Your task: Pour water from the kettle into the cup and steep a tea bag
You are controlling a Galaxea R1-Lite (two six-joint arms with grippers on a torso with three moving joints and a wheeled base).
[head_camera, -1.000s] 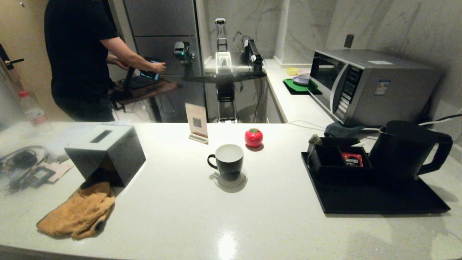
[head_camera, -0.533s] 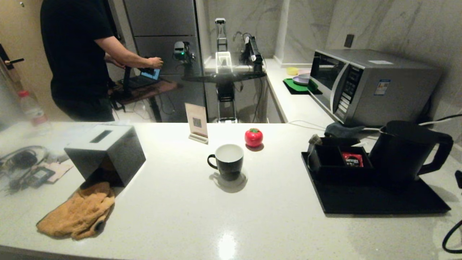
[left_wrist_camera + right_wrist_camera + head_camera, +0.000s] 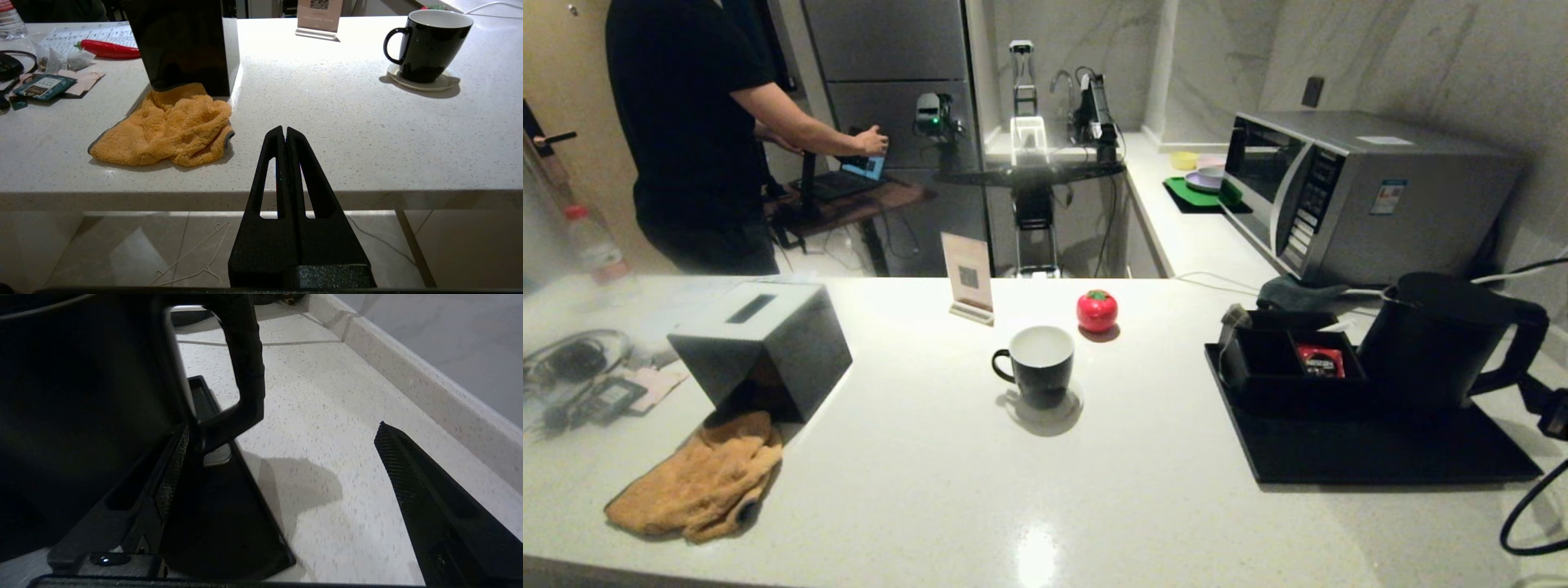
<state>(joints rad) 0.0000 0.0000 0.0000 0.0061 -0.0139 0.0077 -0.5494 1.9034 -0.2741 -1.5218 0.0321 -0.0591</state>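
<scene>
Right gripper (image 3: 282,457), jaws standing wide apart, hovering beside loop handle of large matte black bulbous kettle (image 3: 81,396); not gripping. Left gripper (image 3: 284,132) sitting closed, empty.

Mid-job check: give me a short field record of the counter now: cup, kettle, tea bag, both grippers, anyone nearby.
cup: black mug, white inside, upright on a coaster, mid-counter; looks empty
kettle: black kettle on the black tray, far right, handle pointing right
tea bag: greyish pouch at the left corner of the tray's black box
right gripper: wide open just beside the kettle handle, not gripping
left gripper: shut, empty, higher than the counter edge, facing the orange cloth
person: beyond the counter, hand at a device
</scene>
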